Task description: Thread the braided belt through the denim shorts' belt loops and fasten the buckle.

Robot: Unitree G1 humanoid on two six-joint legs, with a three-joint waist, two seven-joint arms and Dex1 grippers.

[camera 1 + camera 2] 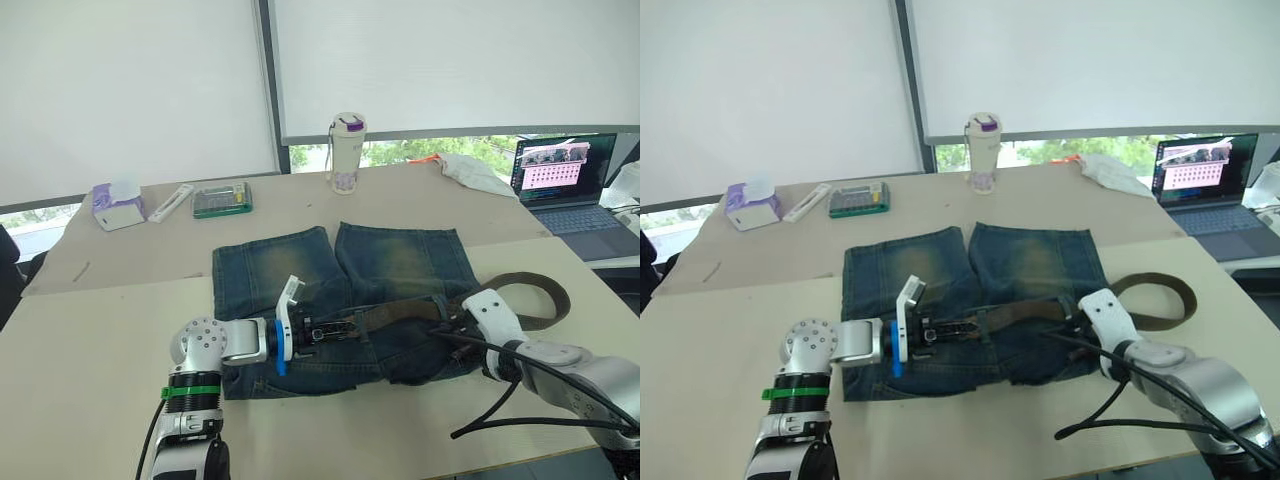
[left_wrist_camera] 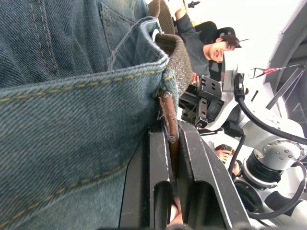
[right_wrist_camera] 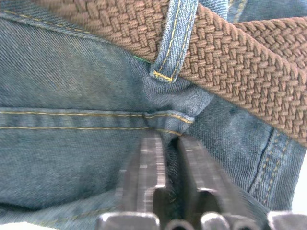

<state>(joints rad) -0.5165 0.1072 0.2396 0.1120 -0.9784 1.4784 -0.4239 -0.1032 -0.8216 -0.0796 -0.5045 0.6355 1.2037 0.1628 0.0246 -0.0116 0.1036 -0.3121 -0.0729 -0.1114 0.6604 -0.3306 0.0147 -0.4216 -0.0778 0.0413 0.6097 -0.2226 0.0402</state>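
On the table (image 1: 120, 330) the denim shorts (image 1: 300, 270) lie flat with the braided belt (image 3: 225, 52) running under a belt loop (image 3: 175, 38) along the waistband, where the left gripper (image 2: 173, 143) pinches the brown belt end and the right gripper (image 3: 168, 143) is closed, apparently on a denim fold.
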